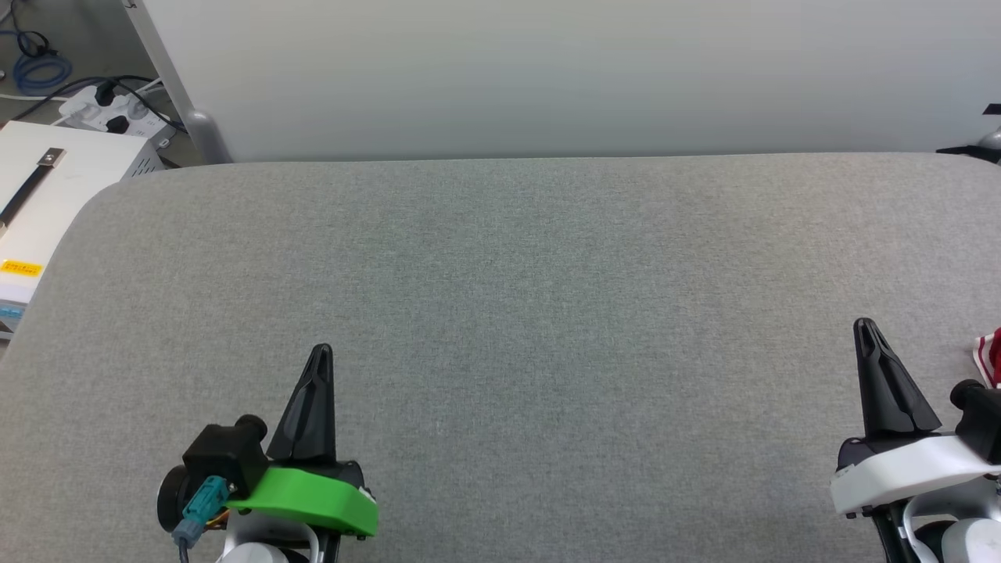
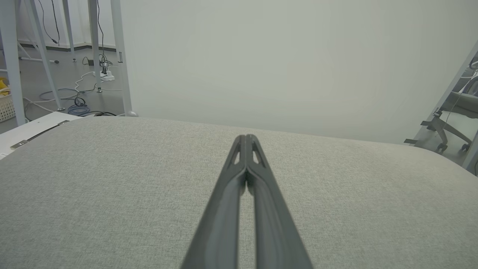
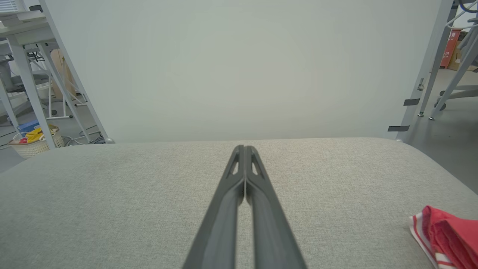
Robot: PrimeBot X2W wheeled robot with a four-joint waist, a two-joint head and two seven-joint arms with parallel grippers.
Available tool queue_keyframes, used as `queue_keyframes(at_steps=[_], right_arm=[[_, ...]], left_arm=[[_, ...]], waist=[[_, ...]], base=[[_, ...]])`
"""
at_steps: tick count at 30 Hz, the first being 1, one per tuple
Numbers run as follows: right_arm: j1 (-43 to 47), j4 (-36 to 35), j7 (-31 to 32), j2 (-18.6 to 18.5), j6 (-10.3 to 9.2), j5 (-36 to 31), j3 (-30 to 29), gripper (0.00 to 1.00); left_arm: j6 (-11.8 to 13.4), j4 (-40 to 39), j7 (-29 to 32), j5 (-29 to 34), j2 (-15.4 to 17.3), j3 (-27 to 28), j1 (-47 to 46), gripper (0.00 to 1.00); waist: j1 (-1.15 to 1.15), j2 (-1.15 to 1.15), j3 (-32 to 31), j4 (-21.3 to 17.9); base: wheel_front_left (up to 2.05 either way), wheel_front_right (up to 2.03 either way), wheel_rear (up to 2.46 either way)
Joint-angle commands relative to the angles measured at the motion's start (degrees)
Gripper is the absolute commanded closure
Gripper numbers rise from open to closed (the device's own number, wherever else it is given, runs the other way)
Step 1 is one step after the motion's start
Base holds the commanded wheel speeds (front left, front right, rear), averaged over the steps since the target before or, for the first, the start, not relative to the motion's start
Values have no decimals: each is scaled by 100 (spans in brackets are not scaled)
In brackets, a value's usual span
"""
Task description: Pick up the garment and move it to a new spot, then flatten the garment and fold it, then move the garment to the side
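Note:
A corner of the garment [image 1: 990,357], red with red-and-white striped trim, lies on the grey table at the right edge of the head view; in the right wrist view the garment [image 3: 446,235] sits at the lower right, the rest cut off. My right gripper [image 1: 864,327] is shut and empty, just left of the garment and apart from it. Its fingertips [image 3: 244,149] meet over the bare cloth. My left gripper [image 1: 321,351] at the lower left is shut too, fingertips [image 2: 245,138] pressed together with nothing between them.
The grey fabric table [image 1: 500,274] has rounded corners and a pale wall panel [image 1: 547,70] behind it. A white box [image 1: 39,188] and cables lie off the left edge. A basket [image 3: 35,144] and chair legs [image 3: 444,89] stand on the floor beyond.

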Motion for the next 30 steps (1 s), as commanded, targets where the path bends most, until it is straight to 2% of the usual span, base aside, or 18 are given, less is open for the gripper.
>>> queue_keyframes(at_steps=[1,30], right_arm=[[0,6,30,16,0,-58,8,100],[-1,42,207,142,-1,-398,58,100]], left_arm=[[23,-14,50,46,-2,18,3,100],[155,-132,383,358,-11,81,17,100]], waist=[[0,0,-3,1],[0,0,-56,9]], base=[[0,0,0],[0,0,0]])
